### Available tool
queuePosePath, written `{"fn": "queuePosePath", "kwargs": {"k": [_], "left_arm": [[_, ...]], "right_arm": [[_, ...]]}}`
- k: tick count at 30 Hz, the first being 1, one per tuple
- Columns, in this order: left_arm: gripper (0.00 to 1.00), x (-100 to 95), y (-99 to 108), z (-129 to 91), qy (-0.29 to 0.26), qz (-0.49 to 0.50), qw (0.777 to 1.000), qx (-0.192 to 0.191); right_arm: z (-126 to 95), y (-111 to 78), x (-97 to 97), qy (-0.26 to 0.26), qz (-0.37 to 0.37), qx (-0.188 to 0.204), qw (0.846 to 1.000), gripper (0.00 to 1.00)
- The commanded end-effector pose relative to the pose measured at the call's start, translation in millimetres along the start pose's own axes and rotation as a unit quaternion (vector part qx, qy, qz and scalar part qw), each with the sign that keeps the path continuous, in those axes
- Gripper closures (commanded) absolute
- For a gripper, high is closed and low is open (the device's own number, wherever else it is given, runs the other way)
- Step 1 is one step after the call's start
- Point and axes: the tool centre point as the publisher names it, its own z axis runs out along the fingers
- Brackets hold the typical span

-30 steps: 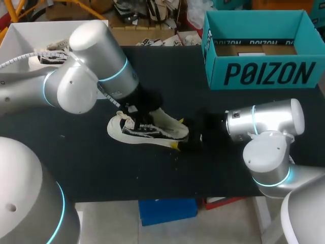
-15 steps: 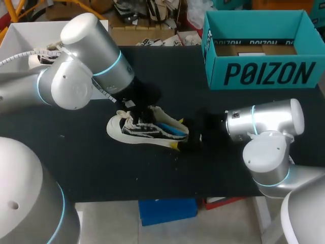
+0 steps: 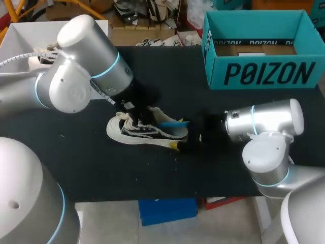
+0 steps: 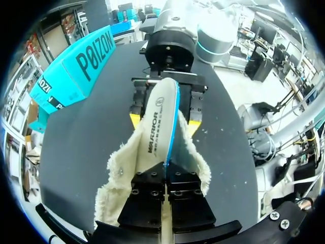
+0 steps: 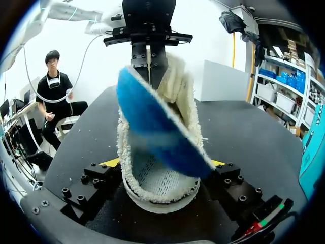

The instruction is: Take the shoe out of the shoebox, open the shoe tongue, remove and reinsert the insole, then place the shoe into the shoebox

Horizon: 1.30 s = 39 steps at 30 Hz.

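My left gripper is clamped on the insole, which stands half out of the shoe lying mid-table. My right gripper pinches the heel from both sides, evidently to brace it against the pull. The shoebox stands well apart.

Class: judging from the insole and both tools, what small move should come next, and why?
Probably the left tool should lift the insole clear of the shoe: it pinches the insole, which tilts only partly out, while the right tool clamps the shoe's heel, steadying it.
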Motion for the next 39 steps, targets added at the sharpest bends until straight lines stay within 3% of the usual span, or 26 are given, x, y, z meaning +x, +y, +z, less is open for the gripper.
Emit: {"fn": "queuePosePath", "kwargs": {"k": [1, 3, 4, 9, 13, 39], "left_arm": [[0.90, -7.8, -9.9, 24.6, 0.001, 0.004, 1.000, -0.006], [0.80, -9.2, -12.0, 26.2, -0.007, 0.011, 1.000, -0.002], [0.66, -9.6, -13.1, 26.1, -0.011, 0.018, 1.000, 0.000], [0.58, -8.3, -16.5, 19.2, -0.051, 0.040, 0.998, 0.002], [0.59, -7.9, -17.3, 15.5, -0.085, 0.058, 0.995, -0.005], [0.65, -11.4, -61.8, 35.3, -0.096, 0.133, 0.986, 0.017]], "right_arm": [[3.0, -1.3, 1.0, 0.000, 0.001, 0.001, 1.000, 1.00], [3.0, -1.3, 1.0, 0.000, 0.001, 0.001, 1.000, 1.00], [3.0, -1.3, 1.0, 0.000, 0.001, 0.001, 1.000, 1.00], [3.0, -1.3, 1.0, 0.000, 0.001, 0.001, 1.000, 1.00], [3.0, -1.3, 1.0, 0.000, 0.001, 0.001, 1.000, 1.00], [3.0, -1.3, 1.0, 0.000, 0.001, 0.001, 1.000, 1.00]]}}
